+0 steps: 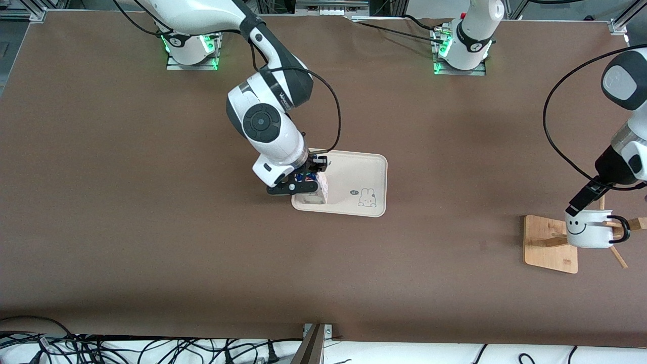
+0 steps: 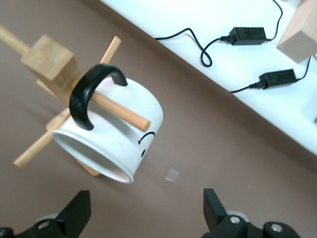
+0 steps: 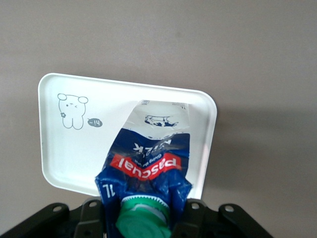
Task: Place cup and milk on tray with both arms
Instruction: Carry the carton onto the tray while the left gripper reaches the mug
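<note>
The cream tray (image 1: 359, 172) lies mid-table and also shows in the right wrist view (image 3: 64, 148). My right gripper (image 1: 306, 179) is shut on the milk (image 1: 319, 191) by its gabled top, holding it upright on the tray's corner nearest the front camera at the right arm's end. In the right wrist view my right gripper (image 3: 143, 214) clamps the milk (image 3: 148, 158) beside its green cap (image 3: 143, 220). The cup (image 1: 591, 230) hangs by its black handle on a peg of the wooden rack (image 1: 548, 245). My left gripper (image 1: 576, 205) is open just above the cup (image 2: 114, 134), its jaws (image 2: 146, 213) apart from it.
The rack's pegs (image 2: 124, 111) stick out around the cup. Cables and power adaptors (image 2: 247, 34) lie on the white strip along the table's edge nearest the front camera (image 1: 151, 349). A small clear scrap (image 2: 171, 173) lies on the brown table.
</note>
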Available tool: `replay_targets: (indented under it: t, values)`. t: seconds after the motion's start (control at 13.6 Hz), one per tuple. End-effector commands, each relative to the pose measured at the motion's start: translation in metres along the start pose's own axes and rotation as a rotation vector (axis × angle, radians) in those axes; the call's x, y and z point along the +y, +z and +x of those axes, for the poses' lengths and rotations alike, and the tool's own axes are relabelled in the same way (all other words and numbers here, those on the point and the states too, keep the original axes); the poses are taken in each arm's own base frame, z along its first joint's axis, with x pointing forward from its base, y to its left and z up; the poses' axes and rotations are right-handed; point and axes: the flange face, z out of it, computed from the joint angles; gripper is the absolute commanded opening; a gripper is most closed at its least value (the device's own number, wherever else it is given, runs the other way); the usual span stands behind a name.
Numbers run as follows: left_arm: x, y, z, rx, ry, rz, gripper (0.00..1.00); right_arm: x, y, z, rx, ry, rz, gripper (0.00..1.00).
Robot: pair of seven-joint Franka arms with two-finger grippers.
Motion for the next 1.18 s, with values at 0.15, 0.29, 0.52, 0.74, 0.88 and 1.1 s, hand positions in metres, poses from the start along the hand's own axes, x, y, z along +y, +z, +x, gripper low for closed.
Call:
replay_targets:
  t: [0.15, 0.29, 0.52, 0.74, 0.88, 1.1]
  values:
    - [-0.008, 0.019, 0.001, 0.094, -0.016, -0.087, 1.0, -0.005, 0.014, -0.001, 0.014, 0.034, -0.036, 0.68]
    - [-0.014, 0.029, 0.01, 0.15, 0.028, -0.093, 1.0, -0.006, 0.011, -0.001, 0.018, 0.07, -0.032, 1.0]
    - [-0.015, 0.032, 0.014, 0.196, 0.005, -0.113, 1.0, -0.007, -0.003, 0.004, 0.034, 0.132, -0.01, 1.0]
    - [-0.012, 0.034, 0.011, 0.189, -0.001, -0.12, 0.88, -0.012, -0.036, 0.0, 0.065, 0.149, 0.02, 1.0]
    - [-0.013, 0.033, 0.009, 0.187, -0.01, -0.119, 0.58, -0.008, -0.07, 0.001, 0.1, 0.143, 0.043, 1.0]
    - [-0.019, 0.032, 0.007, 0.183, -0.01, -0.112, 0.47, 0.042, -0.155, 0.016, 0.168, 0.208, 0.063, 1.0]
